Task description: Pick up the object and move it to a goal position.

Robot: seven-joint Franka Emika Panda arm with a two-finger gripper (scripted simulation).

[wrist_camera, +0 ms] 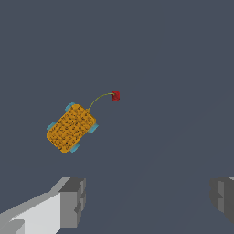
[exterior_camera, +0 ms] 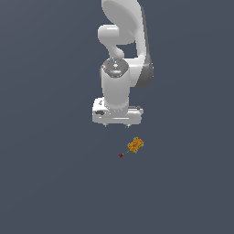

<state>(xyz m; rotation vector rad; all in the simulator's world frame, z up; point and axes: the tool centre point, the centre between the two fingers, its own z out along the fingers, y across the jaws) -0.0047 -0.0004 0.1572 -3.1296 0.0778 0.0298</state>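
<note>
The object (exterior_camera: pixel 135 145) is a tiny orange speckled block with teal edges lying on the dark floor, a thin stem running from it to a small red dot (exterior_camera: pixel 121 155). The wrist view shows the same object (wrist_camera: pixel 71 128) large, its curved stem ending at the red dot (wrist_camera: pixel 115 95). My gripper (exterior_camera: pixel 117 124) hangs above the floor, just behind the object in the exterior view and a little toward that view's left. Its grey fingertips (wrist_camera: pixel 73 201) stand wide apart with nothing between them. The object lies apart from both fingers.
The white arm (exterior_camera: pixel 121 50) rises behind the gripper toward the exterior view's top. A plain dark grey floor (exterior_camera: pixel 45 183) surrounds everything.
</note>
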